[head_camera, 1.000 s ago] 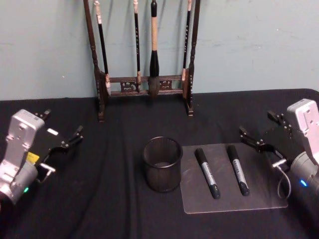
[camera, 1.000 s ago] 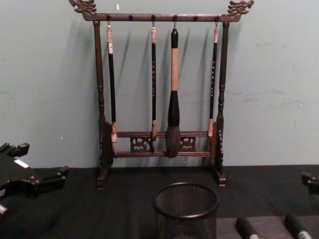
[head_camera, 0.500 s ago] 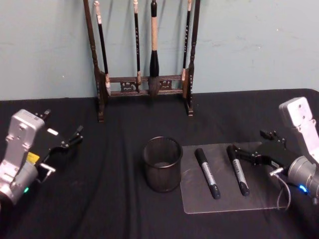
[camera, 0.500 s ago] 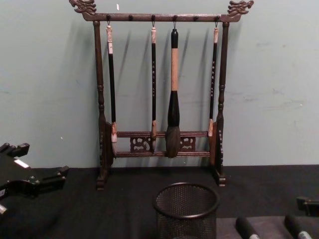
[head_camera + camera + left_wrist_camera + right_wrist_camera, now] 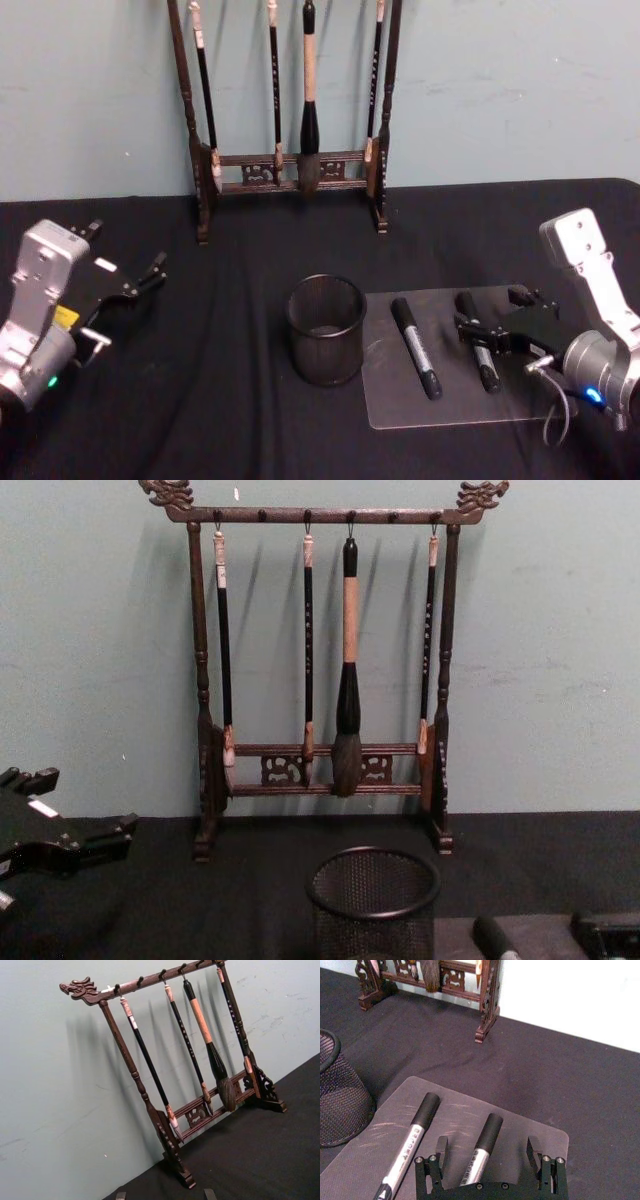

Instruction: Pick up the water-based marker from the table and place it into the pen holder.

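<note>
Head view: right tool sits low over the right marker, fingers apart, one on each side of the barrel. Right wrist view confirms it: right tool straddles the right marker near its capped end, with a gap between each finger and the barrel, so nothing is clamped. Can't tell whether the fingertips touch the mat.

Both markers lie flat on a clear mat on the black tabletop, roughly parallel, caps pointing toward the wall. Left marker is just beside the right one, not touching it, and lies between it and the pen holder.

Pen holder stands upright on the tabletop, just off the mat's left edge. Nothing visible sticking out of it. Chest view shows its mesh wall and rolled rim in front of the brush rack, well apart from it.

Left tool is parked off to the left above the tabletop, fingers apart, holding nothing, far from the mat. Brush rack stands at the back against the wall with four brushes hanging.
</note>
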`<action>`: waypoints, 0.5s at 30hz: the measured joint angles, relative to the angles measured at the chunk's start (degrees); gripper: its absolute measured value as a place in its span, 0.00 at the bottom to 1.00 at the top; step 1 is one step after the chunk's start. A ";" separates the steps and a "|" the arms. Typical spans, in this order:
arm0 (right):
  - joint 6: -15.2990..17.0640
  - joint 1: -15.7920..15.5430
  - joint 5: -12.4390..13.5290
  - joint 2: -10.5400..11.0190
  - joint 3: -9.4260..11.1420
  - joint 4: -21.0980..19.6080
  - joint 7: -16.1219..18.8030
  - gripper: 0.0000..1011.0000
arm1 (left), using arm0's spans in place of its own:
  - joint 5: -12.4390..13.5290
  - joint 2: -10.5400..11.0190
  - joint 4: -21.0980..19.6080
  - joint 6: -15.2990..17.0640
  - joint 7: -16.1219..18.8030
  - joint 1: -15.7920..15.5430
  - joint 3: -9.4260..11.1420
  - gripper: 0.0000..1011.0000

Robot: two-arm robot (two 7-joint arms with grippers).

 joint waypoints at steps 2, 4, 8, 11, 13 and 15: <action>0.00 0.00 0.00 0.00 0.00 0.00 0.00 0.99 | 0.00 0.00 0.00 0.00 0.00 0.00 0.00 1.00; 0.70 -0.08 -0.39 -0.53 0.05 0.00 -0.06 0.99 | 0.00 0.00 0.00 0.00 0.00 0.00 0.00 1.00; 1.47 -0.16 -0.92 -1.18 0.23 0.02 -0.17 0.99 | 0.00 0.00 0.00 0.00 0.00 0.00 0.00 1.00; 2.46 -0.27 -1.41 -1.60 0.36 0.07 -0.30 0.99 | 0.00 0.00 0.00 0.00 0.00 0.00 0.00 1.00; 3.37 -0.56 -1.67 -1.97 0.62 0.08 -0.36 0.99 | 0.00 0.00 0.00 0.00 0.00 0.00 0.00 1.00; 3.67 -0.75 -1.75 -2.15 0.80 0.07 -0.36 0.99 | 0.00 0.00 0.00 0.00 0.00 0.00 0.00 1.00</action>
